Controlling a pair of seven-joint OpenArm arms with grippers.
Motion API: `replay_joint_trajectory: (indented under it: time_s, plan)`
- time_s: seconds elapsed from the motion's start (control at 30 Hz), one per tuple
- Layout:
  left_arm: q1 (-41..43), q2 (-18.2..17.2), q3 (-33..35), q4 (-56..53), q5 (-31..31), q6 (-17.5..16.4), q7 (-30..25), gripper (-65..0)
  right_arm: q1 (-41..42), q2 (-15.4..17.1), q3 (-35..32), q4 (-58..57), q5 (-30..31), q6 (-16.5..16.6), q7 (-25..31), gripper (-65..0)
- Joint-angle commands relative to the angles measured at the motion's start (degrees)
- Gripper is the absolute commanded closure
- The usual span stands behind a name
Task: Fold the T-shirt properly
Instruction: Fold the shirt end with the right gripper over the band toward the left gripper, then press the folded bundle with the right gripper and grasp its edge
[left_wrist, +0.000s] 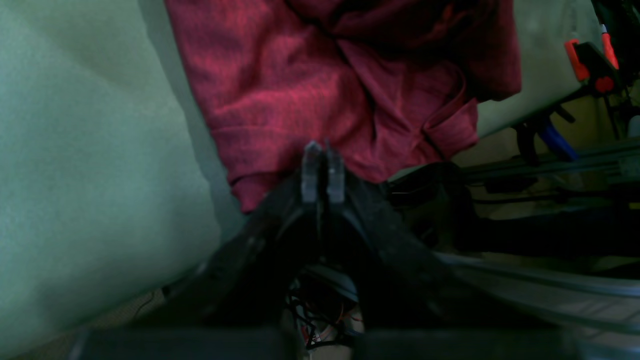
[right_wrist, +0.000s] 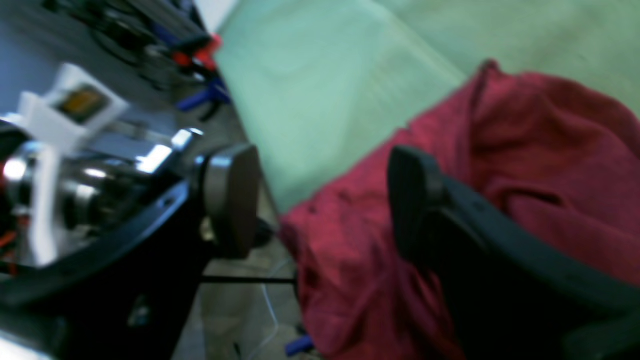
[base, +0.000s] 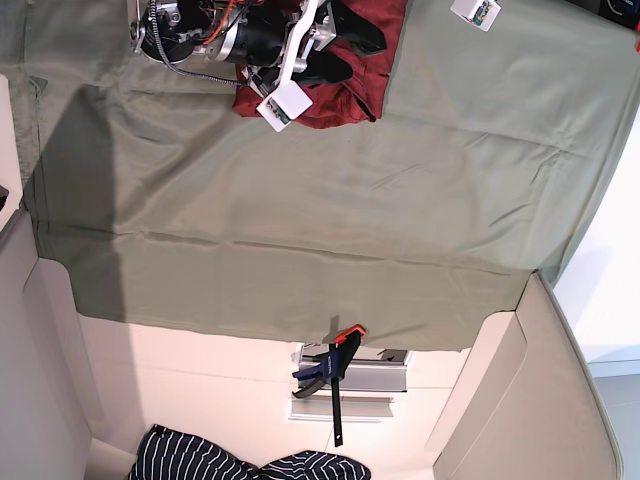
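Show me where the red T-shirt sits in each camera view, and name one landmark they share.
Left wrist: T-shirt fills the upper centre, just beyond the shut tips of the left gripper.
Right wrist: T-shirt fills the right and lower centre, behind the open right gripper.
Base: T-shirt bunched at the top edge, left of centre, partly under the right arm.
Shared landmark: the green cloth under the T-shirt.

The worktop (base: 560, 130), covered by a green cloth (base: 300, 270), lies open across its whole middle, as far as the bar clamp (base: 335, 365) past one edge. At the opposite edge, the bunched red T-shirt (base: 385, 40) and the right arm (base: 200, 40) above it block passage. The right hand (right_wrist: 320, 200) has its jaws wide apart, with the T-shirt's edge in the gap. Left of the left hand (left_wrist: 322, 165) lies bare cloth. To its right, an orange-handled clamp (left_wrist: 592, 65) stands beyond the worktop's edge.
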Motion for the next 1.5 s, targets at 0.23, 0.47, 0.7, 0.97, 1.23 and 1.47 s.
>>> replay_joint_trajectory:
  time_s: [0.23,0.47,0.7,0.97,1.23,1.47]
  plan:
    - [0.3,-0.3,-0.1,1.0,-1.0,-0.5,-1.0,0.0,4.1,0.0,4.3,5.2,-7.7,0.6,0.0,0.0]
    - [0.3,-0.3,-0.1,1.0,-1.0,-0.5,-1.0,0.0,6.7,2.1,19.6,5.8,-17.3,-4.5,3.3,0.0]
    - [0.3,-0.3,0.0,1.0,-1.0,-0.5,-2.3,0.0,-2.2,6.6,23.3,5.4,-15.7,-7.1,3.3,0.0]
    - [0.3,-0.3,0.0,1.0,-1.2,-0.5,-2.3,0.0,-8.2,6.3,18.3,5.2,-13.4,-6.9,3.3,0.0]
    - [0.1,-0.3,0.0,1.0,-1.2,-0.5,-2.3,0.0,-9.0,6.3,6.4,5.3,-9.4,-4.5,1.0,0.0]
    - [0.1,-0.3,0.0,1.0,-1.2,-0.5,-2.8,0.0,-9.3,6.3,-4.7,5.4,-8.8,-3.9,0.9,0.0]
